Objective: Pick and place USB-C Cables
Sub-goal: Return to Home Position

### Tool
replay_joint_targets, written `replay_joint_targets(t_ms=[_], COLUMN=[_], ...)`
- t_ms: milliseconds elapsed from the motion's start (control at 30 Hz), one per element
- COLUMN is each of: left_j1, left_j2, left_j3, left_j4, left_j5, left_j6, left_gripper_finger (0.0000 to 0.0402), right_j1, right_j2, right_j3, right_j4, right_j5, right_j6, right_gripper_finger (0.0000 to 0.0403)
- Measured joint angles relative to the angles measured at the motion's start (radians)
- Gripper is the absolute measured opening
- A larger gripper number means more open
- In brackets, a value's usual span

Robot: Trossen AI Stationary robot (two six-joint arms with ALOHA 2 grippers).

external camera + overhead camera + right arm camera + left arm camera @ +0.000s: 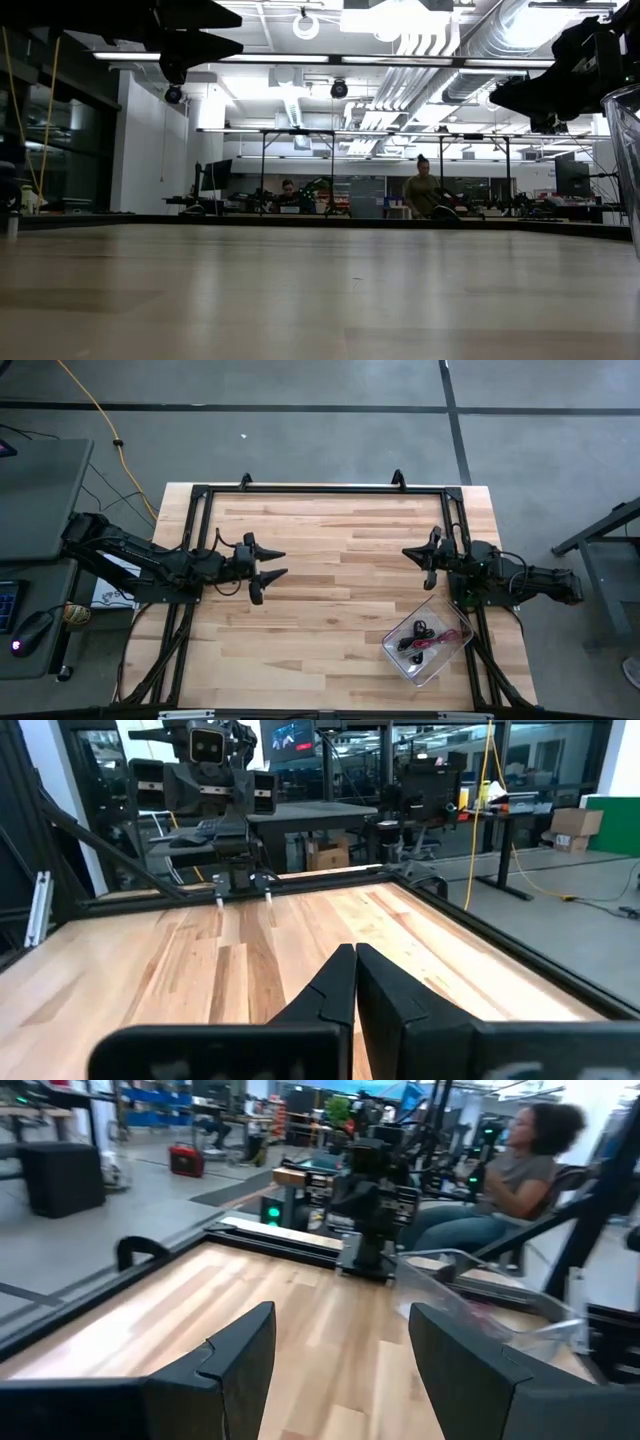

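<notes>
The USB-C cables (422, 637) lie bundled on the bottom of a clear plastic bin (402, 660) at the table's near right; a black one (411, 631) and a pinkish-red one (438, 642) show. My left gripper (280, 564) hovers open over the table's left middle, pointing level toward the right, with nothing between its fingers (250, 1350). My right gripper (407, 552) is shut and empty above the table's right middle, just beyond the bin's far side and pointing level toward the left. The shut right gripper (355, 955) also shows in its own wrist view.
Black frame rails (320, 490) run along the table's far edge and both sides. A yellow cord (100, 410) lies on the floor beyond the far left corner. The bin wall (625, 150) rises at the low view's right. Bare wood (340, 590) lies between the grippers. People sit in the room behind.
</notes>
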State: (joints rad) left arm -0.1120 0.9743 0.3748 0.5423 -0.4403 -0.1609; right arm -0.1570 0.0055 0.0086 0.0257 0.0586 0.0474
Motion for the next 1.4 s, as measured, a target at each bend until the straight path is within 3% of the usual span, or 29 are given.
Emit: replay_joint_targets(t_ms=[567, 667, 900, 1067, 1400], left_j1=[0.001, 0.014, 0.124, 0.204, 0.245], left_j2=[-0.005, -0.072, -0.356, -0.493, -0.609], left_j3=[0.0, 0.006, 0.048, 0.048, 0.005], left_j4=[-0.009, -0.051, -0.358, -0.528, -0.576], left_j5=[-0.018, 0.027, 0.146, 0.226, 0.35], left_j6=[0.061, 0.089, 0.112, 0.086, 0.057], left_gripper_finger=[0.0211, 0.0211, 0.0211, 0.0211, 0.0211], right_j1=[0.0, 0.0, 0.0, 0.0, 0.0], right_j2=[0.0, 0.0, 0.001, 0.001, 0.001], right_j3=[0.0, 0.0, 0.0, 0.0, 0.0], right_j4=[0.0, 0.0, 0.0, 0.0, 0.0], right_j5=[0.001, 0.001, 0.001, 0.001, 0.001], right_j6=[0.084, 0.084, 0.084, 0.084, 0.084], right_gripper_finger=[0.0004, 0.0004, 0.0004, 0.0004, 0.0004])
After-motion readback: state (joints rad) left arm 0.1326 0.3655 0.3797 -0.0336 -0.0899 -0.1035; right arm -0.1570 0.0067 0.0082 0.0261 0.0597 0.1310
